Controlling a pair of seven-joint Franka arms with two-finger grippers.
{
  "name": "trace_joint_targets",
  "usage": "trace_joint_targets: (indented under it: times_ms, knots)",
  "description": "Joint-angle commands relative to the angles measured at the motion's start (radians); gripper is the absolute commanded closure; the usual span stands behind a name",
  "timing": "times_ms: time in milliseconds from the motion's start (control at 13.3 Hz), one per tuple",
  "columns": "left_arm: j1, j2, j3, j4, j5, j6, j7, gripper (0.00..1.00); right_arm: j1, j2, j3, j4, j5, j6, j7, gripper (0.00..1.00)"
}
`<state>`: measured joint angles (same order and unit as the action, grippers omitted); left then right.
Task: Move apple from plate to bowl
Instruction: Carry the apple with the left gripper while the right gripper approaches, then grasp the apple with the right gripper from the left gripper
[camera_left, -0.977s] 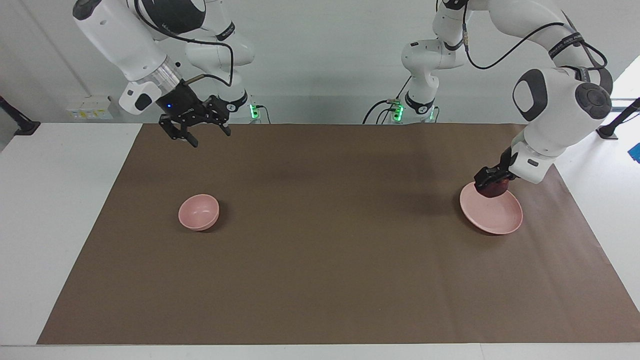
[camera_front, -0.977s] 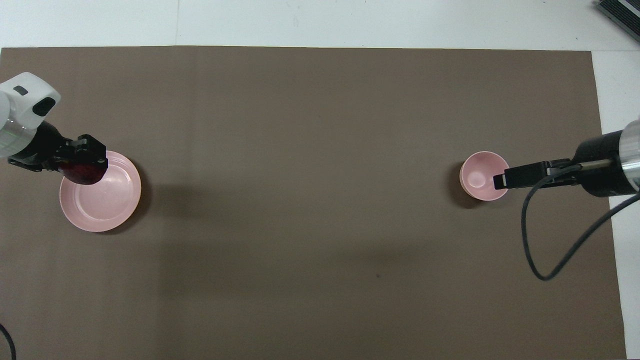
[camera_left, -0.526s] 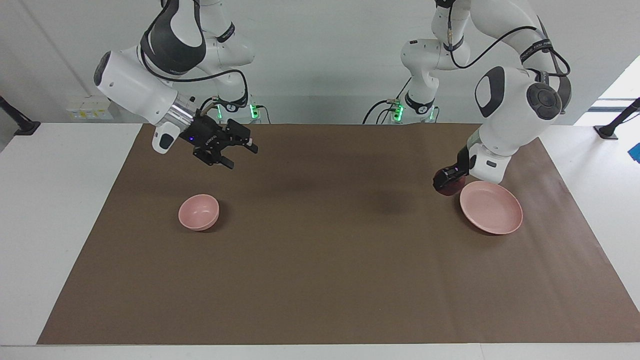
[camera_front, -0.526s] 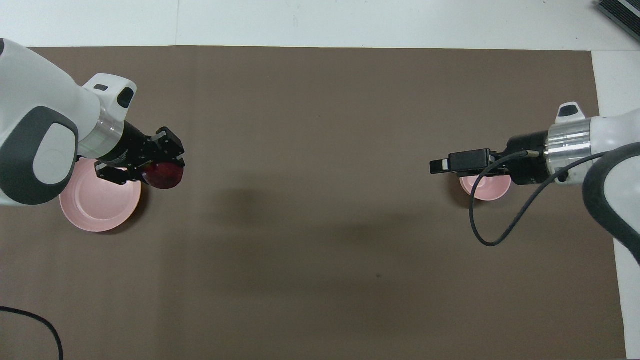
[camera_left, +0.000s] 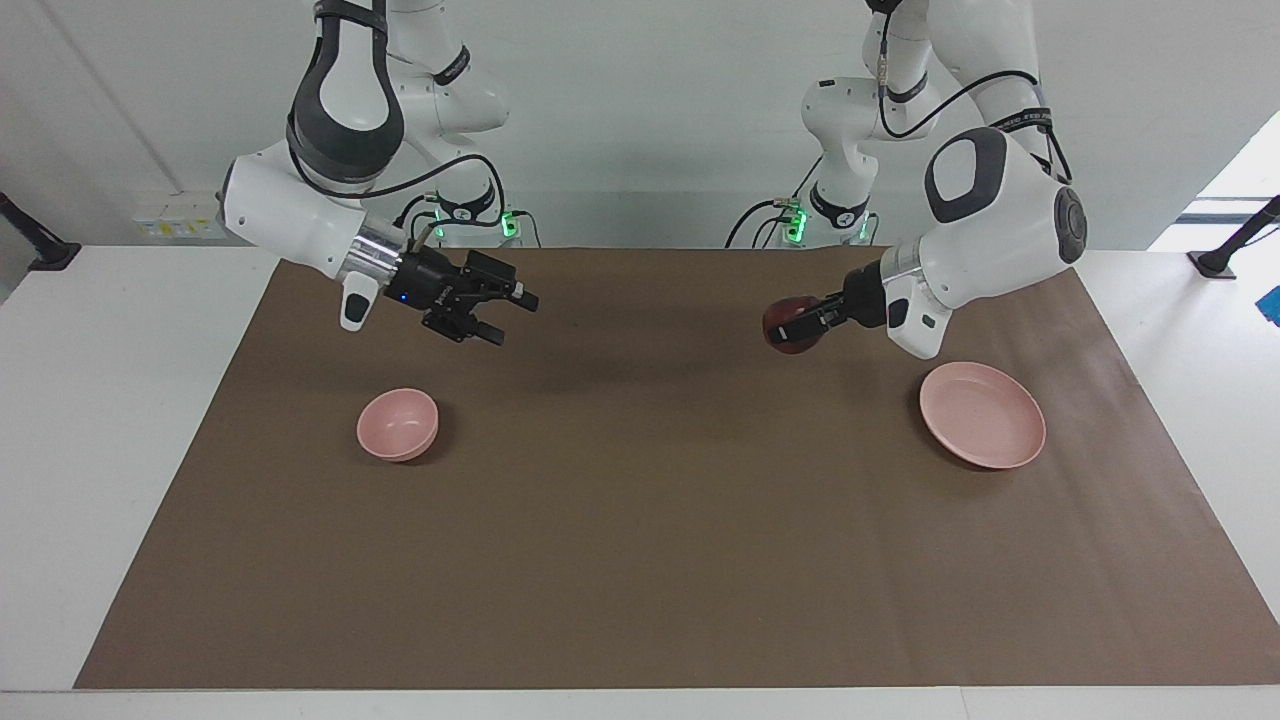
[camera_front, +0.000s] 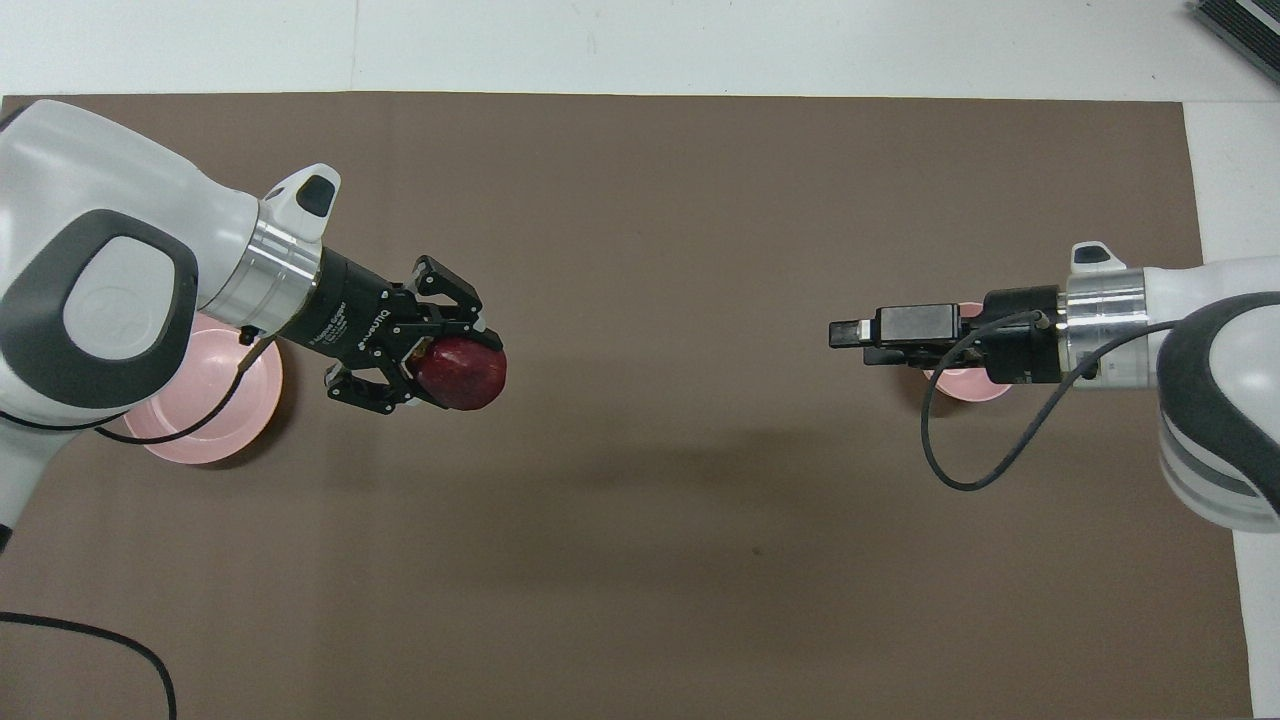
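The left gripper (camera_left: 792, 326) grips the apple (camera_left: 787, 325) above mid-table, level with the open-jawed right gripper (camera_left: 505, 312) hovering toward the bowl (camera_left: 398, 424) end.

One high camera faces the robots across the table (camera_left: 120, 400); another looks steeply down on the same mat (camera_front: 640, 560).

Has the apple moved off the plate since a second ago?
Yes. The left gripper, shut on the apple, has carried it off the plate and up over the brown mat, toward the bowl.
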<state>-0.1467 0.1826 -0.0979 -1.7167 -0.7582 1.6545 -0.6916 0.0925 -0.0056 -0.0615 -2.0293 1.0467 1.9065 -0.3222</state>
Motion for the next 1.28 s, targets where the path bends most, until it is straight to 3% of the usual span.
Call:
trace_joint_targets:
  times_ms: [0, 376, 827, 977, 1203]
  knots:
    - [-0.04, -0.006, 0.001, -0.055, -0.159, 0.007, -0.026, 1.0, 0.003, -0.033, 0.002, -0.042, 0.074, 0.008, -0.037, 0.0]
    - [-0.128, 0.011, 0.0, -0.104, -0.473, 0.111, -0.069, 1.0, 0.071, -0.033, 0.002, -0.051, 0.138, 0.003, -0.034, 0.0]
    - [-0.209, 0.008, -0.054, -0.144, -0.696, 0.344, -0.246, 1.0, 0.082, -0.045, 0.002, -0.054, 0.159, -0.085, 0.006, 0.0]
    - [-0.211, 0.015, -0.081, -0.153, -0.792, 0.369, -0.247, 1.0, 0.079, -0.048, 0.002, -0.057, 0.174, -0.099, 0.014, 0.0]
    - [-0.226, 0.012, -0.097, -0.159, -0.816, 0.401, -0.247, 1.0, 0.069, -0.051, 0.002, -0.06, 0.176, -0.121, 0.018, 0.0]
